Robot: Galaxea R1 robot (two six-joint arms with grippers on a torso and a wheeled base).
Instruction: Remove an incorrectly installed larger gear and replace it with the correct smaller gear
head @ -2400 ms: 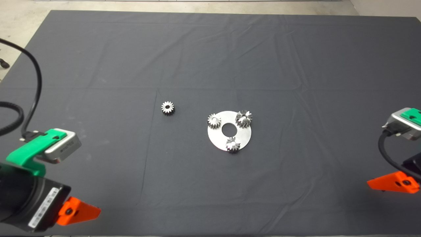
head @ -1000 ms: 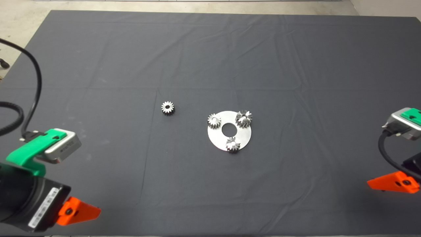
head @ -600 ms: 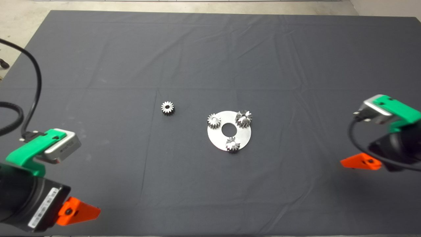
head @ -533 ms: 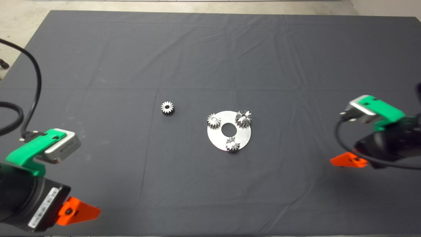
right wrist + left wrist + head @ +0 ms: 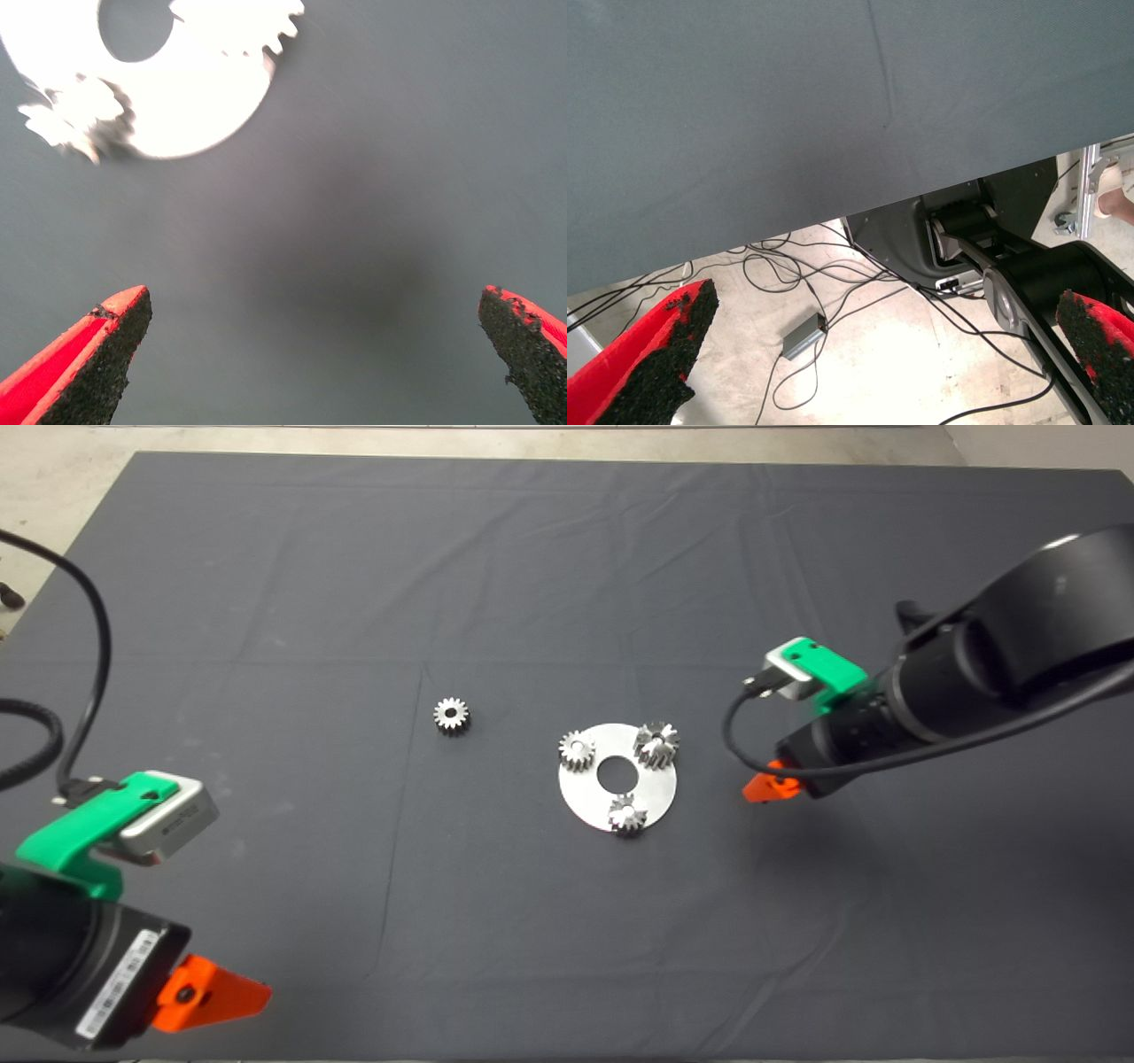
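A round silver plate point(image 5: 651, 795) lies mid-mat. The larger gear point(image 5: 656, 745), silver with slanted teeth, sits at the plate's far right. Two small spur gears point(image 5: 576, 751) point(image 5: 627, 814) sit on the plate's left and near rim. The loose smaller gear point(image 5: 451, 715) lies on the mat left of the plate. My right gripper point(image 5: 773, 785) hovers just right of the plate, open and empty. In the right wrist view point(image 5: 310, 354) the plate point(image 5: 190, 106) shows washed out ahead of the fingers. My left gripper point(image 5: 205, 992) is parked at the lower left, open point(image 5: 877, 354).
The dark mat point(image 5: 532, 584) has creases. The right arm point(image 5: 992, 655) reaches in over its right side. The left wrist view shows the mat's edge point(image 5: 833, 204), floor cables and a black robot base point(image 5: 1010, 266).
My right arm has swung in from the lower right edge, leftward and farther out, to just right of the plate. The left arm and all the gears have not moved.
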